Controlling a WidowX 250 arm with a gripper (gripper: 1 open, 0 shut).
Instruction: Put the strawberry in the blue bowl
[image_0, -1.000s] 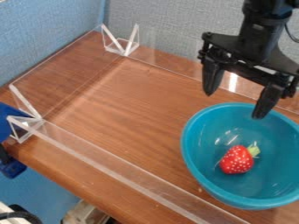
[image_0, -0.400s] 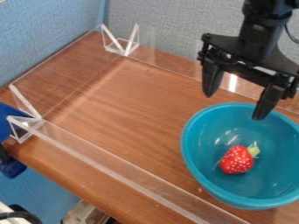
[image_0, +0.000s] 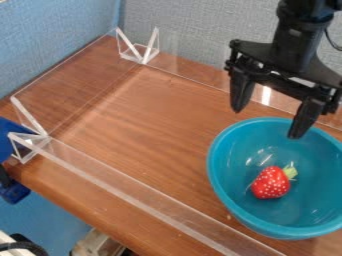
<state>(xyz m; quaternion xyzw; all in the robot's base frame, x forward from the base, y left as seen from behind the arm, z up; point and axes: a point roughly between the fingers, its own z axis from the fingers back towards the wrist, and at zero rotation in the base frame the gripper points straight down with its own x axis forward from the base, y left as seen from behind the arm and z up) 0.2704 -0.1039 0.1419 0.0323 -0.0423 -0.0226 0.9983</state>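
A small red strawberry (image_0: 273, 182) with a green leafy top lies inside the teal-blue bowl (image_0: 234, 150), which stands on the wooden table at the lower right. My black gripper (image_0: 274, 112) hangs above the bowl's far rim, pointing down. Its two fingers stand wide apart with nothing between them. It is clear of the strawberry and does not touch it.
A low clear acrylic wall (image_0: 114, 185) runs along the table's front edge, and another (image_0: 174, 62) runs along the back. White triangular brackets stand at the back corner (image_0: 138, 45) and the left corner (image_0: 27, 135). A blue partition (image_0: 54, 35) rises behind on the left.
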